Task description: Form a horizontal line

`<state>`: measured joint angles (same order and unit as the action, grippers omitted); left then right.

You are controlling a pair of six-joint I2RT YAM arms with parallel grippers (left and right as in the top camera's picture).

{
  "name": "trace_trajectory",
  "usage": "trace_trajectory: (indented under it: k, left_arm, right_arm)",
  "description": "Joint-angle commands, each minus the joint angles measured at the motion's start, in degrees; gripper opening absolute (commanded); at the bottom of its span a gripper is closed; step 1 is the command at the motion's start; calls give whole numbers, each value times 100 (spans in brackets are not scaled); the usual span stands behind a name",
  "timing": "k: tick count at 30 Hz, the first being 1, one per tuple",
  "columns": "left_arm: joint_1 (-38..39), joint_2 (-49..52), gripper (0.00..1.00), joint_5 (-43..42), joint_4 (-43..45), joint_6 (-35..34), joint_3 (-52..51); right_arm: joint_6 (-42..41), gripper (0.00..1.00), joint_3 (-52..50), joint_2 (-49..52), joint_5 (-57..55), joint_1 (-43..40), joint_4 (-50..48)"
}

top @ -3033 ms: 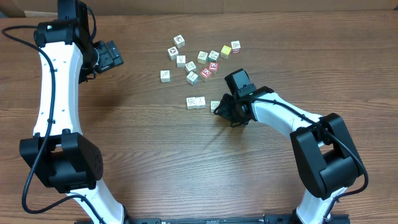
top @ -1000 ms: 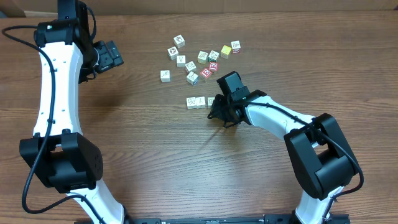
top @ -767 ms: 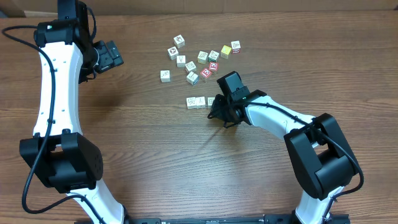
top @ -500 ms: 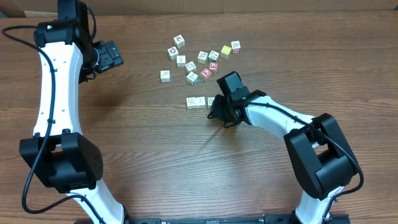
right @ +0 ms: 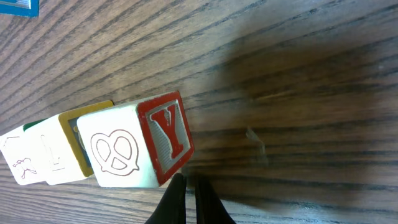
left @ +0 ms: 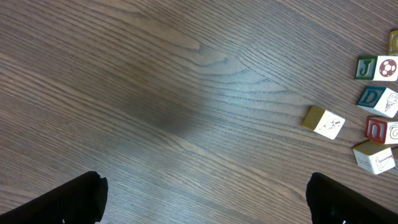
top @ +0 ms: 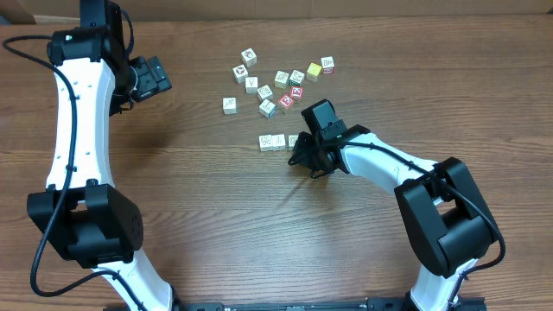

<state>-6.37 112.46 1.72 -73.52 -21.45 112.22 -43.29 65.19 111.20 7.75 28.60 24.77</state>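
The horizontal line [top: 278, 141] is a short row of three pale cubes below the scattered cluster. In the right wrist view its end cube [right: 134, 149] shows a pretzel picture and a red Y face, just short of a yellow-edged cube [right: 62, 152]. My right gripper [right: 186, 198] is shut and empty, its tips against the lower corner of the Y cube. In the overhead view it [top: 300, 149] sits at the row's right end and partly hides that cube. My left gripper [left: 205, 199] is open and empty, held high at the far left [top: 158, 78].
Several loose cubes [top: 281, 82] lie scattered behind the row, among them red ones [top: 292, 95] and a yellow one [top: 314, 72]. The left wrist view shows a few of them at its right edge [left: 324, 121]. A cardboard box edge runs along the back.
Since three seconds ago my right gripper has slid left, and the third cube now sits closer to the two-cube row. Nothing has moved in the last second.
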Motion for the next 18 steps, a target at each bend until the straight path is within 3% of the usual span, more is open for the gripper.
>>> trace_trajectory:
  k: [1,18]
  left_arm:
    - [66,-26,100,-24,7,-42,37]
    - [66,-26,100,-24,7,-42,37]
  right_arm:
    - [20,4,-107,125,11,37,90]
    - [20,4,-107,125,7,37,-212]
